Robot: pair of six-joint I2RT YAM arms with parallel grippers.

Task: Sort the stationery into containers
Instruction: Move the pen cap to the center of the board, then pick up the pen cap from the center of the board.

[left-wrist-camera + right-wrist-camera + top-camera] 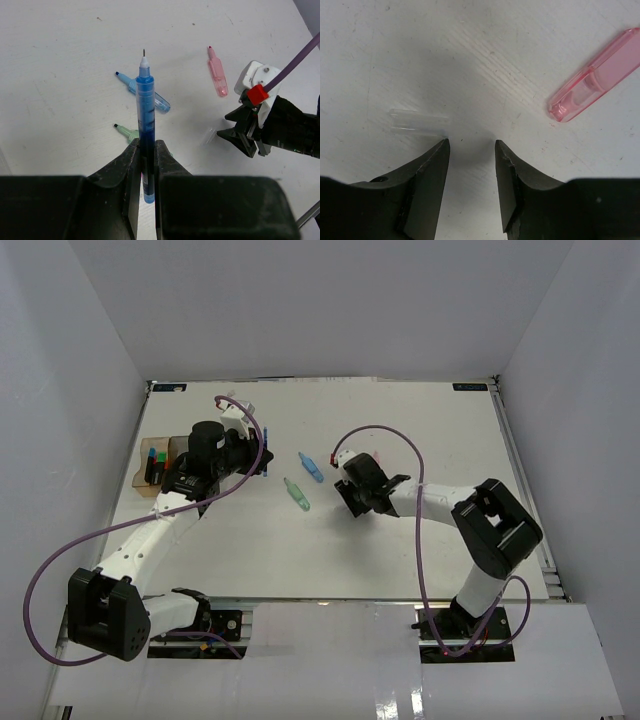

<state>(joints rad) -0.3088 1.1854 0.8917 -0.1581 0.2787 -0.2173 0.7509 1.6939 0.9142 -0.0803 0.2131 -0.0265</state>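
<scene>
The left gripper clamped a blue pen, tip outward — apparently bound for the containers; the right gripper stood parted, empty, just beside a clear cap.

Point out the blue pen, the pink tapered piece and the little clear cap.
blue pen (145, 100): left wrist view, on its blue barrel, mid-length.
pink tapered piece (595, 77): right wrist view, on the middle of its body.
clear cap (417, 123): right wrist view, on the tube's middle.

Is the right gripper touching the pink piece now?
Apart. The right wrist view shows bare table between the right gripper and the pink piece.
</scene>
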